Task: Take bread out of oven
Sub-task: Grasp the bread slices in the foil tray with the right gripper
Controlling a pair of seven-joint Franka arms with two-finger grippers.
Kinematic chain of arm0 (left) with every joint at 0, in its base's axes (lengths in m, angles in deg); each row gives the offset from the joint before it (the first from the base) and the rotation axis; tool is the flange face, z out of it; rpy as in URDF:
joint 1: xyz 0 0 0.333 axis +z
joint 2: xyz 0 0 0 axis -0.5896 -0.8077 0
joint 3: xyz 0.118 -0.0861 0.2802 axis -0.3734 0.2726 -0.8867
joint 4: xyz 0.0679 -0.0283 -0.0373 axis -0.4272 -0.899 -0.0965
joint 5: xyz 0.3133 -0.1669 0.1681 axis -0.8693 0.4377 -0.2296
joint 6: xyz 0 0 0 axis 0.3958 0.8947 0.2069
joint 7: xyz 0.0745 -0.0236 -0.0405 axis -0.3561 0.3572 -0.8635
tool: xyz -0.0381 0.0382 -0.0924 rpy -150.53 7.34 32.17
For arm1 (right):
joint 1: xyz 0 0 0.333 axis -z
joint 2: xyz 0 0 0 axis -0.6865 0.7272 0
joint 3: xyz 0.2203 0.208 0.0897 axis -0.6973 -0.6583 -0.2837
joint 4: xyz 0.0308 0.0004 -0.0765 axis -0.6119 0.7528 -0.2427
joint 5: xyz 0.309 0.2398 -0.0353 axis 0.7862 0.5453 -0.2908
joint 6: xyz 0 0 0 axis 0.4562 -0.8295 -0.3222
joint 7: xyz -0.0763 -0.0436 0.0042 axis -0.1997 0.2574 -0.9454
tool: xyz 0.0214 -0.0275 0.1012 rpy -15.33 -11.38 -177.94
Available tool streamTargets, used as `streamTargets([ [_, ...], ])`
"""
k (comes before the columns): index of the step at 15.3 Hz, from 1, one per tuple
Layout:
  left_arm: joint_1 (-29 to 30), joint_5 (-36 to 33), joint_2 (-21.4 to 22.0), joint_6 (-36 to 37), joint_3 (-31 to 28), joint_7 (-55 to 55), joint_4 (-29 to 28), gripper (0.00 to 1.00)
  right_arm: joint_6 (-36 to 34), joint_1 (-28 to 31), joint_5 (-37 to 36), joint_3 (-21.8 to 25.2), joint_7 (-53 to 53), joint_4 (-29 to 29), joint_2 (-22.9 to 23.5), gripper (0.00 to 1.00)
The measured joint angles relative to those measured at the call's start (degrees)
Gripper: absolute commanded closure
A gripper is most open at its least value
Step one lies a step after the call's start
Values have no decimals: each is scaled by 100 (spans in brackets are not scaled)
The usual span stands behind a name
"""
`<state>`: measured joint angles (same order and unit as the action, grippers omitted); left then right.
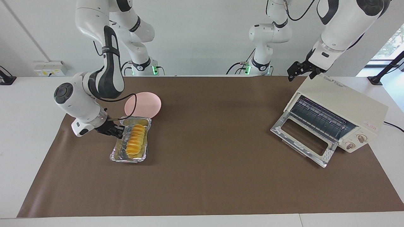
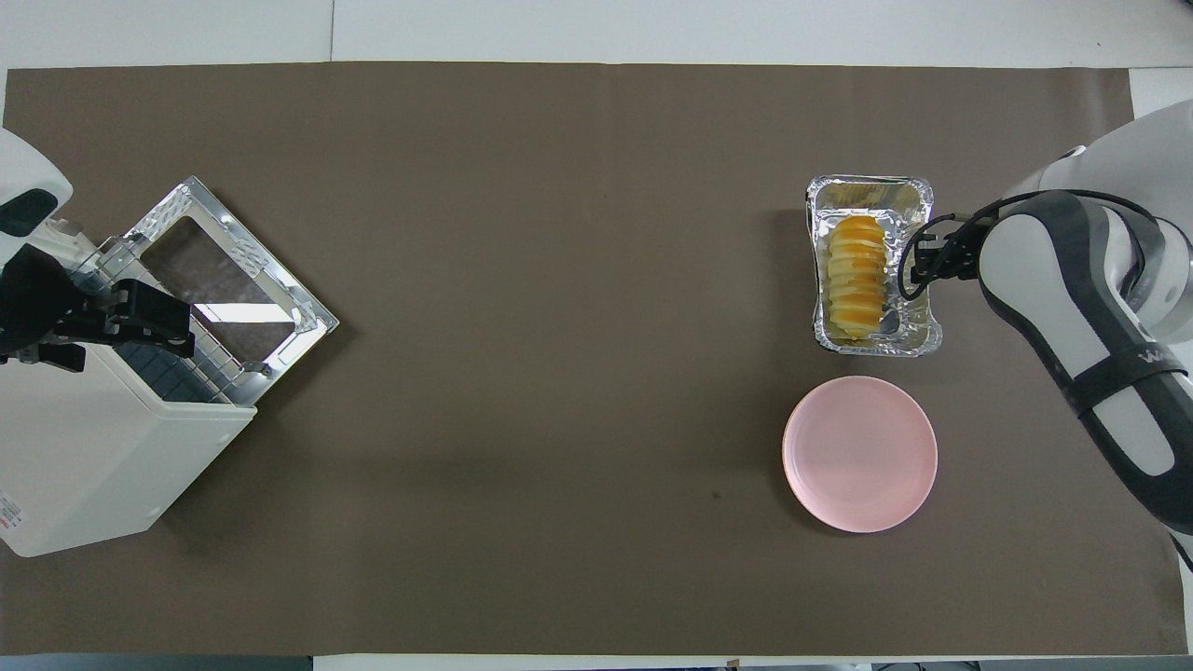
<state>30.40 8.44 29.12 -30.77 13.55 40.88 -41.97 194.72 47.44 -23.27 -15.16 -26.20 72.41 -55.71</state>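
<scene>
Right gripper (image 1: 119, 131), lower left of frame, pinched shut on crinkled silver foil tray (image 1: 116, 155) rim; golden ridged bread (image 1: 136, 142) inside. Thin foil could buckle, spilling loaf. Left gripper (image 1: 301, 71) open over cream-white toaster oven (image 1: 347, 104), upper right.

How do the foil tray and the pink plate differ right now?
Shape: the foil tray is a crinkled silver rectangle with raised walls; the pink plate is smooth, round and shallow.
Contents: the tray holds the bread; the plate holds nothing.
Contact: the right gripper is shut on the tray's rim; nothing touches the plate.
Position: the plate lies nearer to the robots than the tray.
Shared: both are at the right arm's end of the brown mat, close beside each other.
</scene>
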Motion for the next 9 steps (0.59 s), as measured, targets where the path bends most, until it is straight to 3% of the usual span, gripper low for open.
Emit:
streamTargets([
  [5,0,0,0,0,0,0,0,0,82,1,0,1,75,228,0,100],
  [6,0,0,0,0,0,0,0,0,83,1,0,1,108,240,0,81],
  [8,0,0,0,0,0,0,0,0,150,1,0,1,206,272,-1,5],
  [9,0,0,0,0,0,0,0,0,198,1,0,1,226,278,-1,0],
])
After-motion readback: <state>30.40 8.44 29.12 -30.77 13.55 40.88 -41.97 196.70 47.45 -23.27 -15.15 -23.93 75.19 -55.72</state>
